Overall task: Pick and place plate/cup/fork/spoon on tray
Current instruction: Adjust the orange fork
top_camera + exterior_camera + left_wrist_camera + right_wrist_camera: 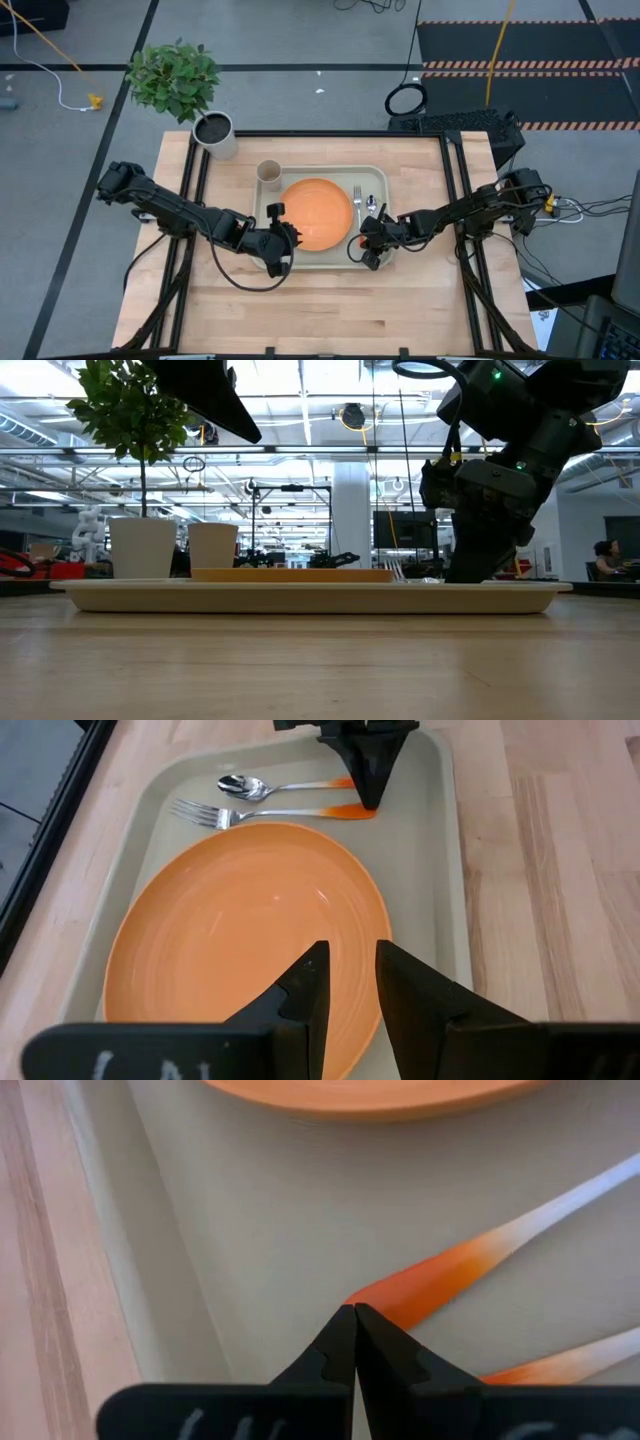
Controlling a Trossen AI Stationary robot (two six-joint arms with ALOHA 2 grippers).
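The orange plate (317,213), fork (270,815), spoon (285,787) and beige cup (269,173) all sit on the tray (377,178) on the tabletop (330,300). The right gripper (354,1312), fingers pressed together, touches the fork's orange handle end. The left gripper (350,982) hovers over the plate's rim, fingers slightly apart

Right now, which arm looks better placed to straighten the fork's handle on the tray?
The right. Its end effector sits shut right at the fork handle's tip, beside the spoon on the tray. The left end effector hangs open over the plate, farther from the cutlery.
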